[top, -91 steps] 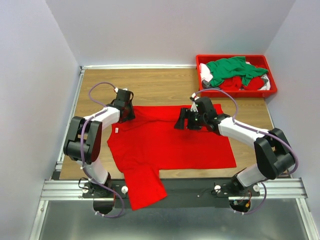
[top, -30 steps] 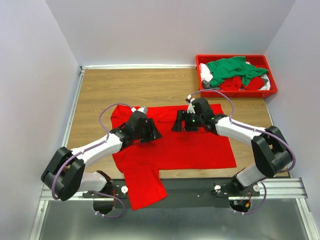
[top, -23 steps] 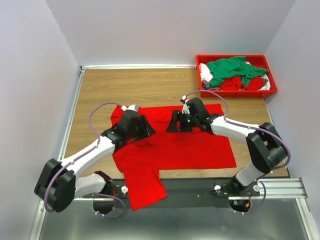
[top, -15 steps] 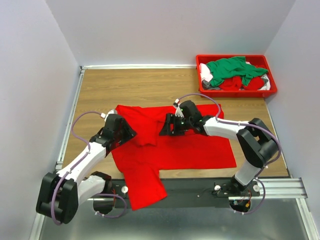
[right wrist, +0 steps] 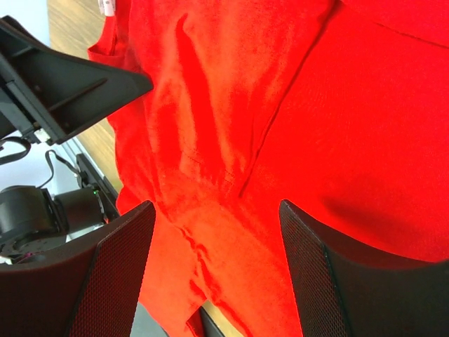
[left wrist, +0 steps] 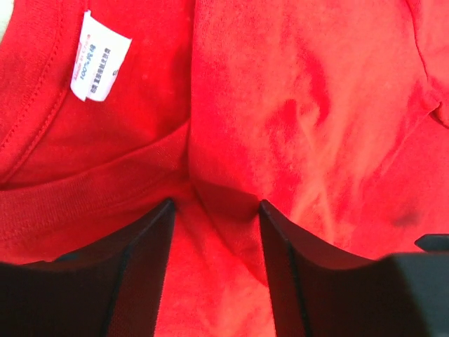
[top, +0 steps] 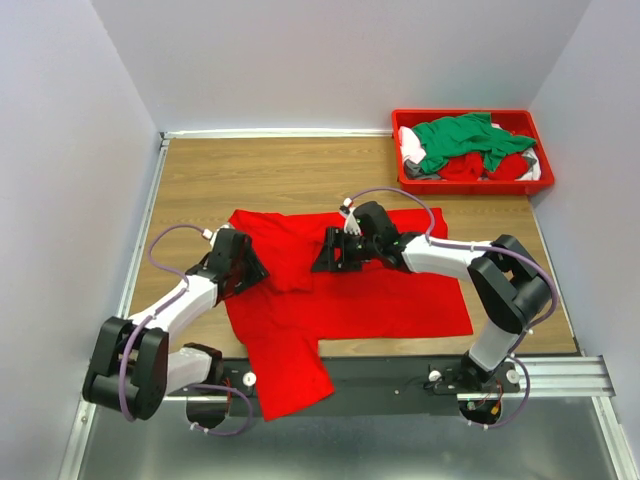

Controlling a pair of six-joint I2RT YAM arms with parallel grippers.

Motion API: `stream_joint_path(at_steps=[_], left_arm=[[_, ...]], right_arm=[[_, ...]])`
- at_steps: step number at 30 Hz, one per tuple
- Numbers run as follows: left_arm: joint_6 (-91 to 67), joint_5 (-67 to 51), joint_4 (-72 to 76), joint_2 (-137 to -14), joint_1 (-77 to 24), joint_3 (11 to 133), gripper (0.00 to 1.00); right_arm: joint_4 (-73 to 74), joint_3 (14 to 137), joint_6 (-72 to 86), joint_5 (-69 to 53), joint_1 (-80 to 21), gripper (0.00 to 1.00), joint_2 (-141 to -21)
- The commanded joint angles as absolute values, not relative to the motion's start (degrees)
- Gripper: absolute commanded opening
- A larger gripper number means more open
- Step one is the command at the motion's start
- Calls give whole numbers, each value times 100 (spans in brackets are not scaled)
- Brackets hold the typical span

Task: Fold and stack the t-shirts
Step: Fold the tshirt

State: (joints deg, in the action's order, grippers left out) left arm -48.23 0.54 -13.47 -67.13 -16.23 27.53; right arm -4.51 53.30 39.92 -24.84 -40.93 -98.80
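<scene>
A bright red t-shirt [top: 380, 290] lies spread on the wooden table, one part hanging over the near edge. My left gripper [top: 250, 268] is at the shirt's left edge. In the left wrist view it [left wrist: 214, 210] is open, jaws either side of a cloth fold by the collar, near the white label [left wrist: 100, 56]. My right gripper [top: 328, 256] hovers over the shirt's upper middle. In the right wrist view it [right wrist: 214, 214] is wide open and empty above the red cloth [right wrist: 337, 140]. More t-shirts, green [top: 465, 135], red and white, are piled in the bin.
The red plastic bin [top: 540, 185] stands at the table's far right corner. Bare wood [top: 280, 175] lies behind the shirt. A metal rail [top: 560, 375] runs along the near edge, and grey walls close in the left, back and right.
My left gripper swung right across the shirt, then drew back to its left edge. My right gripper moved left along the shirt's upper part. A fold now shows near the collar.
</scene>
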Motion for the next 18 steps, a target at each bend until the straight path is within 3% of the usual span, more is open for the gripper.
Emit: stream_joint_path(at_steps=[1,5,18], left_arm=[[-4650,26,-1187,-6934,-1600,2873,56],[-4597,-211,-1195,-6961,-1600,2953,53],[-5026,246,-1828,-6293,-1600,2663,55]], right_arm=[[-589,5335,4025,-2531,-4131,78,-9932],[-589,5326,4008,-2505,-4131,78,-9914],[-589,5256,3990,-2479,-4131,78,-9862]])
